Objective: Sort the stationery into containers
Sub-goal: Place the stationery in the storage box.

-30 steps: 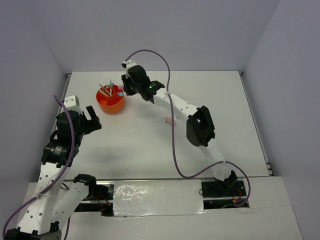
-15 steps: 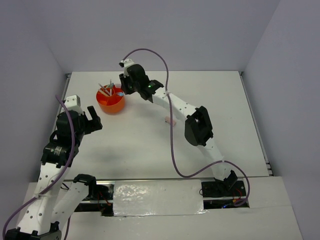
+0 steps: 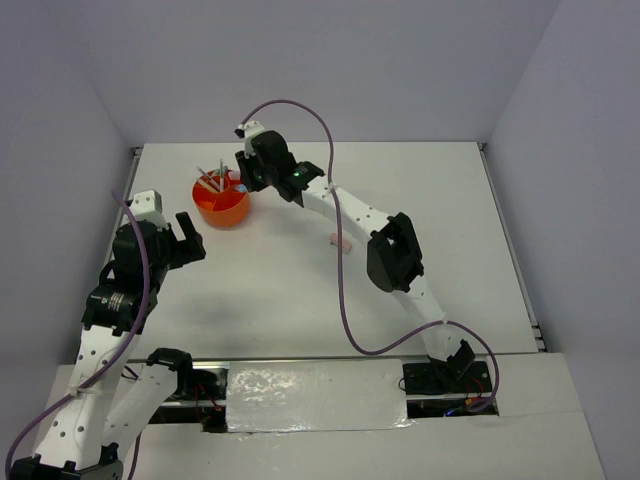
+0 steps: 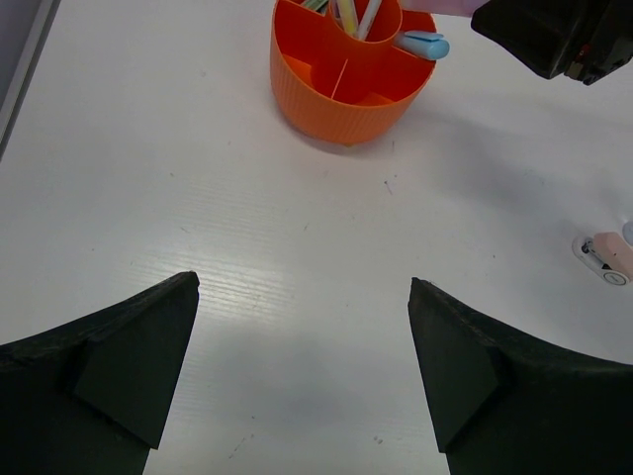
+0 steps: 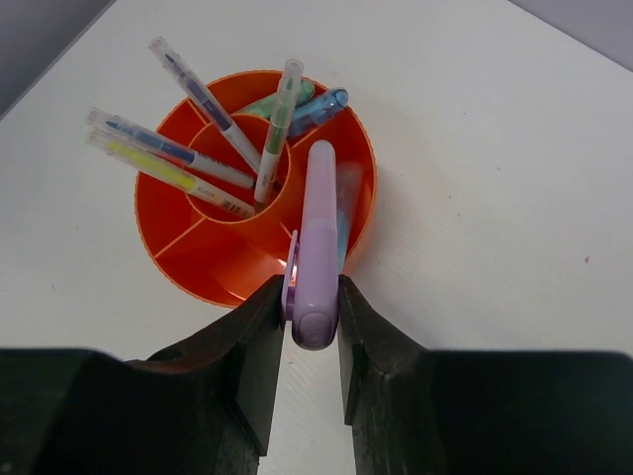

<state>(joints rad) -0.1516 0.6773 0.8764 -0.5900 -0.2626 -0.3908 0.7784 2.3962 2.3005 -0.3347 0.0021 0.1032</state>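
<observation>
Marker (image 5: 318,237), purple, sits pinched by my right gripper (image 5: 313,312), jaws narrowly parted, its tip seemingly above an outer pocket of the organizer (image 5: 213,282). Let go off-centre, it could strike the rim and tumble outside. My left gripper (image 4: 302,341) gapes empty near the organizer.

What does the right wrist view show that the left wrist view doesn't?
Right wrist only: the whole length of the right gripper's purple marker, which reaches over the organizer and its outer compartment. Left wrist only: the left gripper open above the table, and a pink item lying loose at the right edge. Both: the organizer with pens in its centre ring.
</observation>
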